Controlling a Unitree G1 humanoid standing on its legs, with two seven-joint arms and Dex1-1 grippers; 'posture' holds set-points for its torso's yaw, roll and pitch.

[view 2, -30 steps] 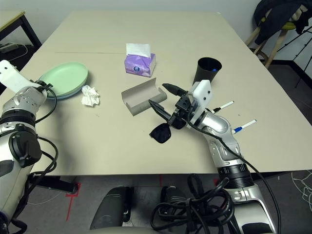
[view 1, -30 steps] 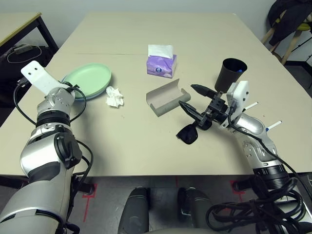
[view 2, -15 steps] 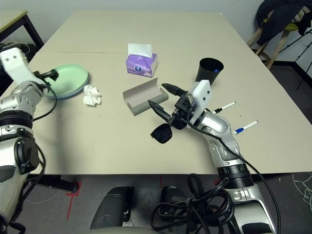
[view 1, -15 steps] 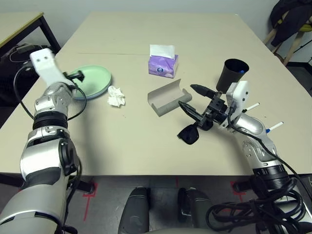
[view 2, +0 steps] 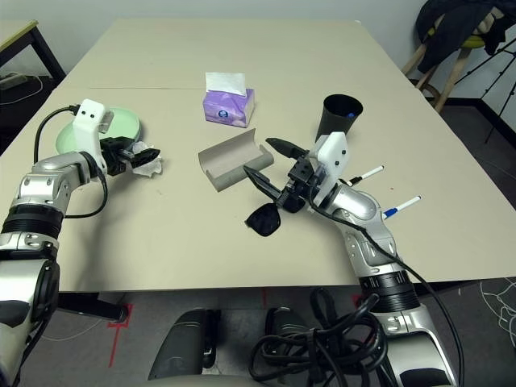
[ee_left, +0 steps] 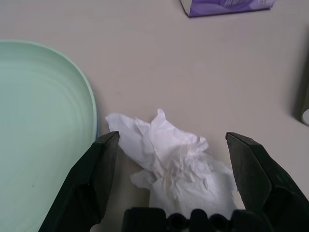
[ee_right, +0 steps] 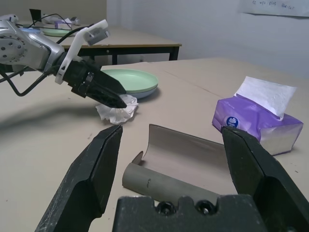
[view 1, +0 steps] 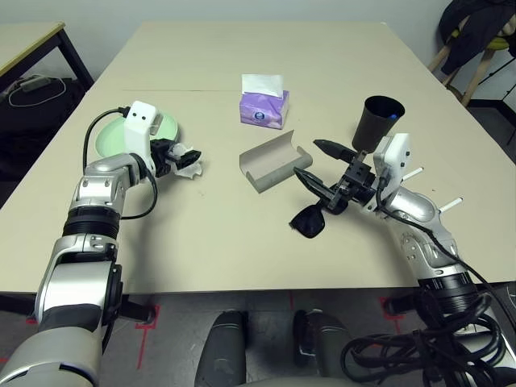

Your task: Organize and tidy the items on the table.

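The crumpled white tissue (ee_left: 171, 166) lies on the beige table (view 1: 210, 242), just beside the rim of the pale green plate (ee_left: 43, 130), which sits on a pale blue one. The left gripper (ee_left: 176, 181) stands with its fingers spread wide to either side of the tissue and nothing held; the wad lies between the black fingers (ee_left: 99, 174), apparently not yet pinched. Risks, as judged from this pose: the soft, light wad may flatten or slip out if the jaws close too high, leaving only a loose corner caught; one finger is close to the plate rim, so a closing or sideways stroke could nudge the plates. Farther out, the open grey glasses case (view 1: 274, 161) and the purple tissue box (view 1: 264, 109) lie apart from this reach. The right gripper (view 1: 321, 172) hovers released, fingers parted and empty, above the black sunglasses (view 1: 310, 223); beyond it stand the black cup (view 1: 376, 122) and thin white pens (view 1: 448, 204).
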